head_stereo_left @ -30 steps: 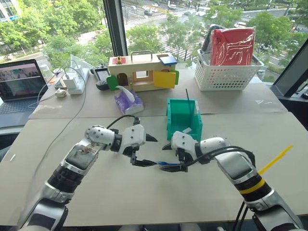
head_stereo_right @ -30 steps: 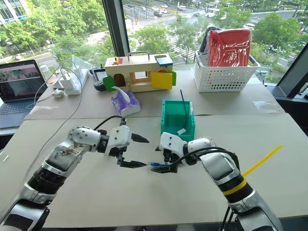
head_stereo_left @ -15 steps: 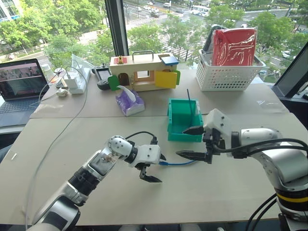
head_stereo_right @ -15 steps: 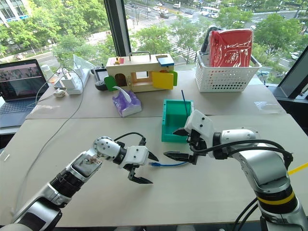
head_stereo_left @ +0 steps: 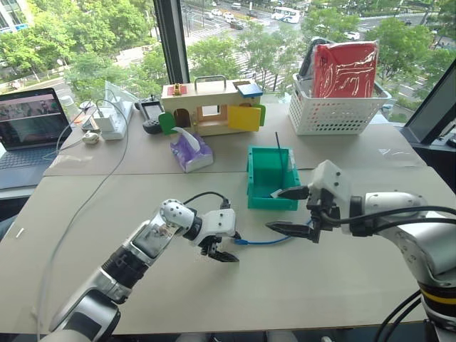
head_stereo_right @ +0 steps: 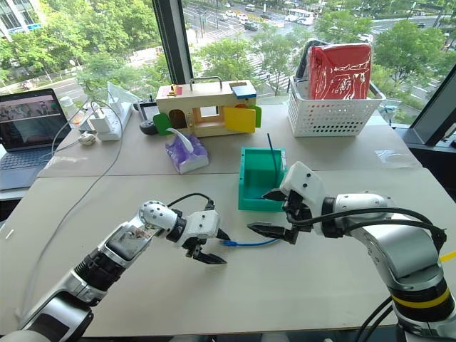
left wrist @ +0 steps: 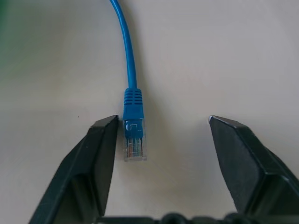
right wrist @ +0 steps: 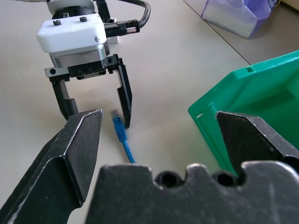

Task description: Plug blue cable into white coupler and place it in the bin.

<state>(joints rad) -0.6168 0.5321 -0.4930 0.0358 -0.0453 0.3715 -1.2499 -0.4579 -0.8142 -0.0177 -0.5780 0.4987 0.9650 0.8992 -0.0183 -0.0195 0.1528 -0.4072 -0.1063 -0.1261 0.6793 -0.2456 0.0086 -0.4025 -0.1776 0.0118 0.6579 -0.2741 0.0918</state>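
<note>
Fingers of the left gripper (left wrist: 161, 140) stand apart around the clear plug of the blue cable (left wrist: 132, 105), which lies flat on the bench around its middle. Further right, the right gripper (head_stereo_left: 292, 211) hovers wide open, empty, just before the bin (head_stereo_left: 265, 173) at mid-bench.

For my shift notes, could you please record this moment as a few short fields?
blue cable: lying flat on the table, clear plug between the left end effector's fingers
left end effector: open, straddling the plug, not clamped
right end effector: open, holding nothing, above the table beside the bin
bin: upright behind the cable
</note>
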